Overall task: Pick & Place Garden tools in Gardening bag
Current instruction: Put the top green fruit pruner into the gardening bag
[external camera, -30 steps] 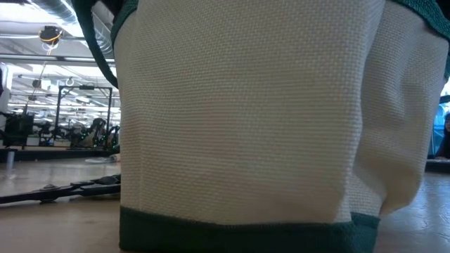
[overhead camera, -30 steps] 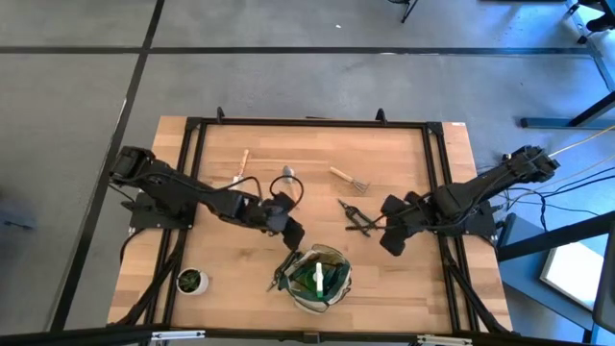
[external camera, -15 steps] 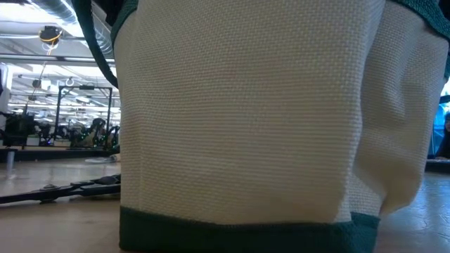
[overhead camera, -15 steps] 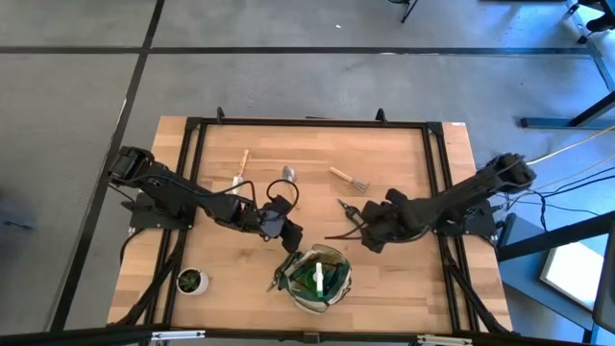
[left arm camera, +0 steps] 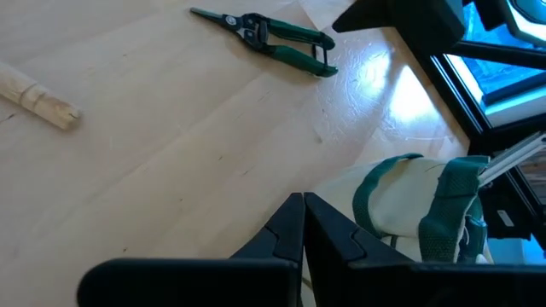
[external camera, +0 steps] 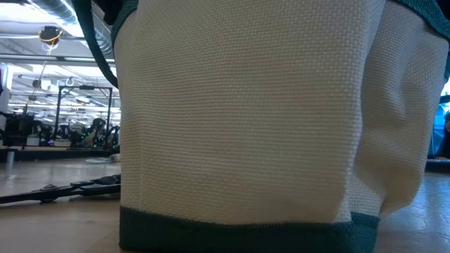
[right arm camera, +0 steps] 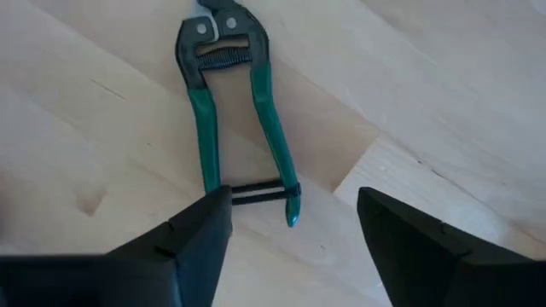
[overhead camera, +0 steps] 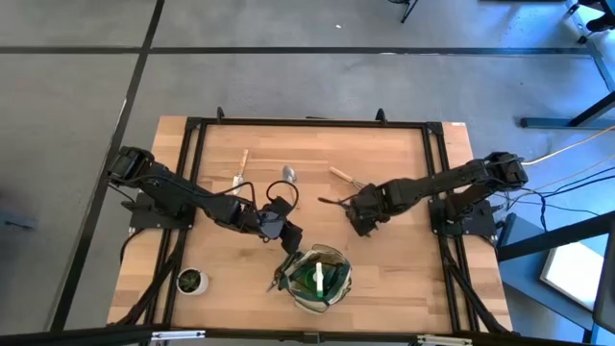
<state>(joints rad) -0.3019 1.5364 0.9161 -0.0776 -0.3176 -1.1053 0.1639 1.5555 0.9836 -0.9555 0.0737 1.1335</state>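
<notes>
The gardening bag (overhead camera: 318, 277) stands upright near the table's front edge, with something green inside, and fills the low view (external camera: 246, 119). The pruning shears (right arm camera: 235, 111), green-handled, lie flat on the table. My right gripper (right arm camera: 294, 226) hangs open above their handle ends, pointing down, and hides most of them in the high view (overhead camera: 361, 219). My left gripper (overhead camera: 290, 236) is shut just beyond the bag's far left rim; nothing shows between its fingers (left arm camera: 303, 226). Three wooden-handled tools (overhead camera: 240, 166) (overhead camera: 287, 175) (overhead camera: 346, 178) lie across the far half of the table.
A small potted plant (overhead camera: 191, 280) stands at the near left corner. A black frame (overhead camera: 307, 123) runs along the table's edges. Bare wood lies right of the bag and between the two grippers.
My right gripper has travelled from the table's right side toward its middle and come down, and now stands over the pruning shears. My left gripper and the bag have kept their places.
</notes>
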